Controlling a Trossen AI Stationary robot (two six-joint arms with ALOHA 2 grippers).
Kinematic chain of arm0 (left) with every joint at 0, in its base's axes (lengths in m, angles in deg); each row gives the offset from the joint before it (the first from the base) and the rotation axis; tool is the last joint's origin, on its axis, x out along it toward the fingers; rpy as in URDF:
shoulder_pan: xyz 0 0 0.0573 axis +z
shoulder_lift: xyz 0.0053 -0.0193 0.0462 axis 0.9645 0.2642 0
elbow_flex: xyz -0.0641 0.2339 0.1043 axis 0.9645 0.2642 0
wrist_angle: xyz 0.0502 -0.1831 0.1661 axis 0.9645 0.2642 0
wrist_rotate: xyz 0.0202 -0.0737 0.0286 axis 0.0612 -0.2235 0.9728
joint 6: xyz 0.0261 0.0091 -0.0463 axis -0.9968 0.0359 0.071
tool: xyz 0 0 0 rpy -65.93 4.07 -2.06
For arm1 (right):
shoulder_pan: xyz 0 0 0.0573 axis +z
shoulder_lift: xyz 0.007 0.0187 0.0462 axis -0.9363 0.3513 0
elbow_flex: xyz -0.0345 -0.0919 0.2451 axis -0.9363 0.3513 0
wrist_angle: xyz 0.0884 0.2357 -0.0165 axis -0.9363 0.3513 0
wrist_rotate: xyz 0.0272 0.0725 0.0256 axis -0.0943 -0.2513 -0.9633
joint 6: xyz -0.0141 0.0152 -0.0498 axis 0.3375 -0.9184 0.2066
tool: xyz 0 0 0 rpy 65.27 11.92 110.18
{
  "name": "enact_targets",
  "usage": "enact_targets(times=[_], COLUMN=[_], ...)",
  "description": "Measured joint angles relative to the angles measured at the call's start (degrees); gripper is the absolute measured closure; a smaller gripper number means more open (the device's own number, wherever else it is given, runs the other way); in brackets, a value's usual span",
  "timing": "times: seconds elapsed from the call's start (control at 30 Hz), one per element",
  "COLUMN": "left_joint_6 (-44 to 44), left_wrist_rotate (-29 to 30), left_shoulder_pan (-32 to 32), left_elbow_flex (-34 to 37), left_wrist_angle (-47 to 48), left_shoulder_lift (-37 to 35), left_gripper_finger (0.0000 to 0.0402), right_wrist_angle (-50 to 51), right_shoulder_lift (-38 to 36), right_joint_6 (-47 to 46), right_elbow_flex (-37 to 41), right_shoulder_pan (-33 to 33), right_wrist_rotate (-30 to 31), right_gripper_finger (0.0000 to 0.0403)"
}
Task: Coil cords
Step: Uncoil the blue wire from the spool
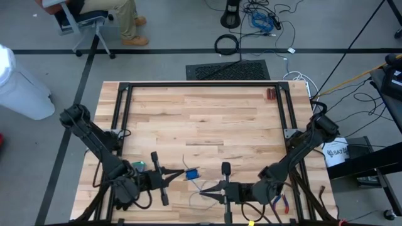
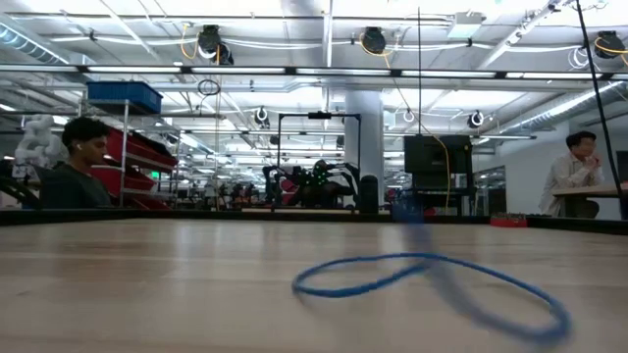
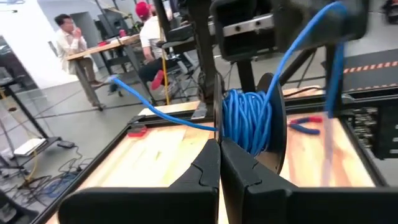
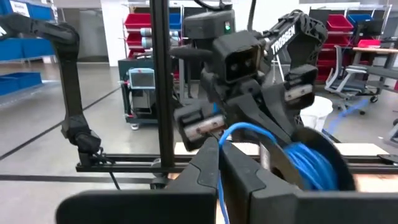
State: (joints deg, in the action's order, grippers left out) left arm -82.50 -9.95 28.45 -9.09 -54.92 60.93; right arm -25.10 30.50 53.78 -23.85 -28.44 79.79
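Note:
The cord is a thin blue wire. Part of it is wound into a small coil (image 1: 192, 174) (image 3: 245, 118) at the tips of my left gripper (image 1: 181, 176) (image 3: 219, 146), which is shut and points level toward the table's right. From the coil a strand (image 4: 245, 129) arcs over to my right gripper (image 1: 203, 193) (image 4: 219, 152), which is shut on it just nearer the table's front edge and points left. A slack loop of the cord (image 2: 422, 279) lies on the table below. A free tail (image 3: 143, 99) sticks out of the coil. My left gripper carries the coil (image 3: 239, 134) right at its fingertips, with the fingers level and coming from the table's left. The coil is lifted clear of the table. Whether it is pinched or wound round the tips cannot be told, because the fingers hide the spot. My right gripper pinches a single strand of the cord (image 4: 219, 180) between its two fingers, which lie level and come from the table's right. The strand rises out of the fingers and bends over to the coil in a slack arc.
Red-and-blue-handled pliers (image 3: 306, 126) (image 1: 284, 202) lie near the front right. A small red object (image 1: 270, 94) sits at the far right of the table. Black frame rails (image 1: 122, 113) run along the table's sides and far edge. People sit in the room beyond the table.

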Motion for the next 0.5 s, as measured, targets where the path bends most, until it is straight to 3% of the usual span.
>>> enact_targets(times=[0.5], left_joint_6=[-0.9], left_wrist_rotate=[0.8], left_shoulder_pan=[1.6], left_elbow_flex=[0.0], left_wrist_angle=[-5.4], left_shoulder_lift=[1.3], left_gripper_finger=[0.0400], right_wrist_angle=[-2.9], right_shoulder_lift=[4.6], right_joint_6=[0.0], right_elbow_flex=[0.0], right_shoulder_pan=[-2.2], right_wrist_rotate=[0.0], right_gripper_finger=[0.0403])
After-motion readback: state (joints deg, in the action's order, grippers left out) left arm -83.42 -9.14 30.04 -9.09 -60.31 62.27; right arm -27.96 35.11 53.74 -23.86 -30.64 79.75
